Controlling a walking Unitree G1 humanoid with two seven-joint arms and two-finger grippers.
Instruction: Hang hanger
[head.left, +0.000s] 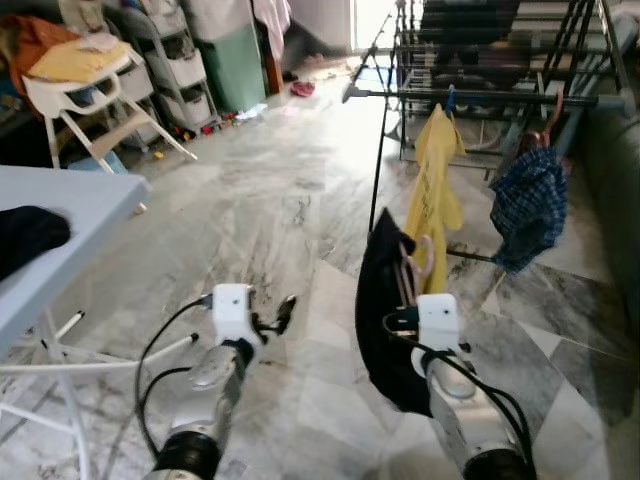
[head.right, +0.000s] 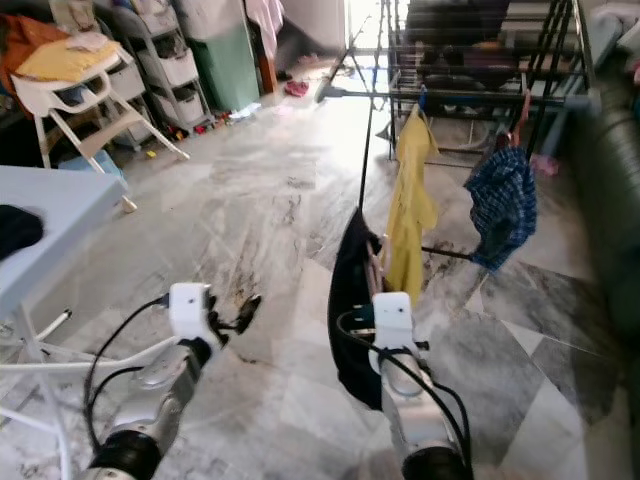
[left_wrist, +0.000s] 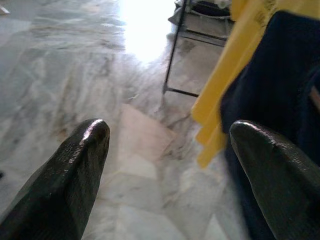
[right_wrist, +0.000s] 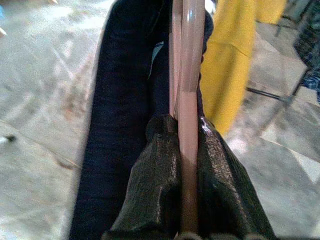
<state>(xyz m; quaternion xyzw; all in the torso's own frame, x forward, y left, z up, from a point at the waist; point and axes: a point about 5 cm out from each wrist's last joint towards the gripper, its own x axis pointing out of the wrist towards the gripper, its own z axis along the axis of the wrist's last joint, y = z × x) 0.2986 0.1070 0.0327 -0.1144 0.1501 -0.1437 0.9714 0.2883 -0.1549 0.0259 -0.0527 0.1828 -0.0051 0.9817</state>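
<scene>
Pink hanger (right_wrist: 189, 125) in right hand (right_wrist: 186, 165); lettering unreadable

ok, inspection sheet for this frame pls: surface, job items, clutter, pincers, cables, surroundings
Surface: marble floor, glare patch near the rack.
Job's things: pink hanger carrying a dark garment; drying rack rail ahead already holds a yellow garment and a checked shirt.
Clutter: dark cloth on the pale blue table; small items on the floor by the shelves.
Grippers: right pincer shut on the hanger; left pincer open, holding nothing, raised over the floor.
Cables: black cables looping along both forearms.
Surroundings: white high chair, plastic drawer shelves, dark sofa on the right.
</scene>
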